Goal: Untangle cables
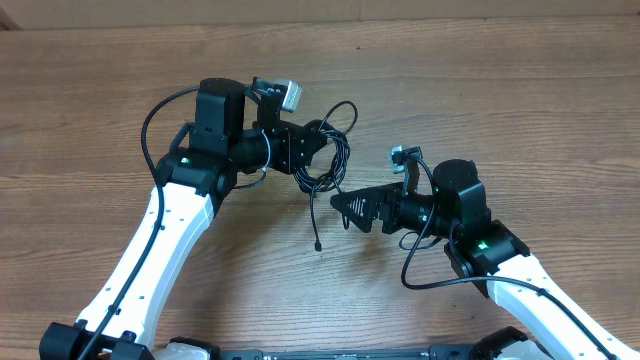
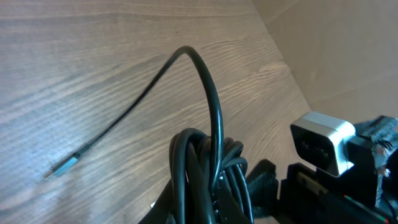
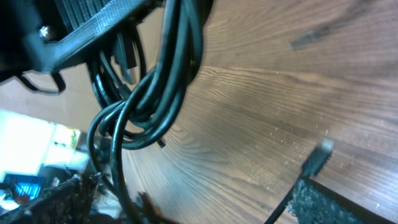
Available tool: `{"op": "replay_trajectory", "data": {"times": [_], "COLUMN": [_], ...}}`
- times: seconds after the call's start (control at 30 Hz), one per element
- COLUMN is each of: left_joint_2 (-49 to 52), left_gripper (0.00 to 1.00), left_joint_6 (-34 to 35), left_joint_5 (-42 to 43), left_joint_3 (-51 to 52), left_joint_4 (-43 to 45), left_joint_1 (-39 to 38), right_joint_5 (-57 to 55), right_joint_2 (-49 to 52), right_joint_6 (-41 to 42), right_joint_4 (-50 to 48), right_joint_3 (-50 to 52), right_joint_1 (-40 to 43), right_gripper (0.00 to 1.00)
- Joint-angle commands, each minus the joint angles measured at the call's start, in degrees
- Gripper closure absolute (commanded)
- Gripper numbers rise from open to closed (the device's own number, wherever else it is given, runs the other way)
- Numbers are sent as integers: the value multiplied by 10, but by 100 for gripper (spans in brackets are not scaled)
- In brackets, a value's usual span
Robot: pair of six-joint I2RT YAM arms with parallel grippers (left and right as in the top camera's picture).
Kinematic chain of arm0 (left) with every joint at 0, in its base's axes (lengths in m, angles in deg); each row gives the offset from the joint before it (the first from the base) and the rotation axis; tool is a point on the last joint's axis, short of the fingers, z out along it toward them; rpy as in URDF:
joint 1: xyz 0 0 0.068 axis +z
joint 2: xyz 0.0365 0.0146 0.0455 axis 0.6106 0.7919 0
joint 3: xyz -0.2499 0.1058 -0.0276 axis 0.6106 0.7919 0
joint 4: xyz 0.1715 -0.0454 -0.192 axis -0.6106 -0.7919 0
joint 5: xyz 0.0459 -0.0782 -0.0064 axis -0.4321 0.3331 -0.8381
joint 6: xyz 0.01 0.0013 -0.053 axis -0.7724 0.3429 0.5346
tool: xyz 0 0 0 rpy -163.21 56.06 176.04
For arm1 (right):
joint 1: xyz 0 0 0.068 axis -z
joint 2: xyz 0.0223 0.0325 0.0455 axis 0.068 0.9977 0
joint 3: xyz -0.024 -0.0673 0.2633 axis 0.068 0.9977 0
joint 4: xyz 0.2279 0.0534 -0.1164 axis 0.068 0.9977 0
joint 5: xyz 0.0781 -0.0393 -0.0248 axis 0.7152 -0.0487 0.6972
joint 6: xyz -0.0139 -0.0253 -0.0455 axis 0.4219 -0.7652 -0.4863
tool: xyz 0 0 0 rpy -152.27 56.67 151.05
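Left gripper (image 1: 318, 148) is clenching the cables (image 1: 336, 160), hanging at 12 o'clock of right gripper (image 1: 345, 208), jaws gaping, empty. Looking light n floppy imo; I'd be grabbing the plug end (image 1: 318, 246) dangling at 6.

Bright even light; cables (image 2: 208, 171) blurry nr lens.

The cables (image 1: 328, 165) hang bunched at my left claw (image 1: 320, 138), with my right claw (image 1: 346, 208) just to their right and nearer me. One plug end (image 1: 318, 246) hangs toward me above the table (image 1: 500, 90), left of my right claw.
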Motion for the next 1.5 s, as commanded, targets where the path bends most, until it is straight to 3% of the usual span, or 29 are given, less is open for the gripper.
{"op": "replay_trajectory", "data": {"times": [0.0,0.1,0.23,0.3,0.47,0.6,0.67,0.73,0.77,0.8,1.07,1.17,1.33,1.47], "left_joint_2": [-16,-16,-16,-16,-16,-16,-16,-16,-16,-16,-16,-16,-16,-16], "left_gripper": [96,96,96,96,96,96,96,96,96,96,96,96,96,96], "left_joint_6": [61,102,189,243,273,292,269,209,170,148,-20,-80,-217,-234], "left_joint_5": [25,2,-68,-121,-173,-217,-232,-232,-232,-232,-224,-170,5,30], "left_joint_3": [-1,-1,-1,-1,-1,-1,-1,-1,-1,-1,-1,-1,-1,-1], "left_joint_4": [0,-1,0,-1,-8,-35,-44,-44,-44,-44,-68,-69,-70,-75], "left_joint_1": [2,0,-17,-29,-41,-43,-43,-43,-43,-43,-55,-63,-70,-70], "right_joint_5": [57,84,41,-17,-150,-202,-202,-202,-201,-201,-188,-189,-201,-242], "right_joint_2": [-9,-9,-5,-2,-2,-2,-2,-2,-3,-3,-71,-102,-103,-101], "right_joint_6": [-80,-80,-79,-75,-52,-44,-44,-44,-44,-44,-45,-61,-65,-66], "right_joint_4": [-29,-61,-63,-57,-28,0,16,33,40,42,42,43,56,94], "right_joint_3": [-15,-15,-15,-15,-15,-15,-15,-15,-15,-15,-31,-34,-34,-34], "right_joint_1": [-3,-16,-71,-111,-172,-191,-191,-191,-191,-191,-188,-173,-159,-159], "right_gripper": [0,0,2,13,32,60,71,83,94,96,96,96,96,96]}}
